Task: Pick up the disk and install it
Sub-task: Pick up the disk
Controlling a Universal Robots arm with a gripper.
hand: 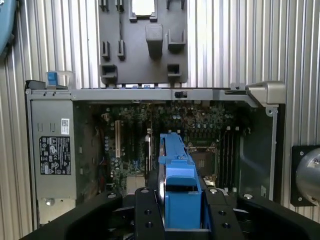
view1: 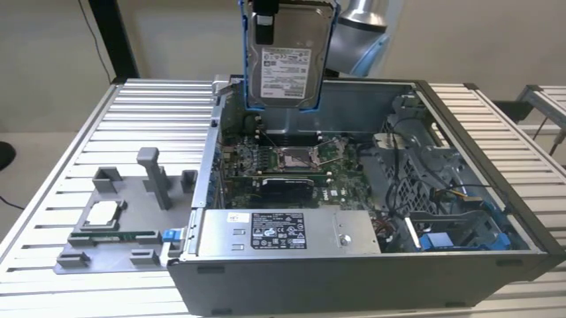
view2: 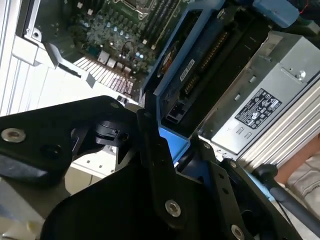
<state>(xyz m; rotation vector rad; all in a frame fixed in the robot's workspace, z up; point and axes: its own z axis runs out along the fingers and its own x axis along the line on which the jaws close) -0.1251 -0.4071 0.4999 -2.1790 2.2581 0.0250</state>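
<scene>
The disk, a silver-grey hard drive with a white label in a bright blue carrier, hangs upright in the air above the open computer case, over its back left part in the exterior view. My gripper is shut on the disk's upper end, at the top edge of that view. In the first wrist view the blue carrier sits clamped between my black fingers, with the motherboard far below. The second wrist view shows the disk's edge held above the case.
A grey power supply box with a black-and-white sticker sits at the case's front. Blue drive bays are at the case's front right. A grey fixture plate with a small silver chip lies on the slatted table at the exterior view's left.
</scene>
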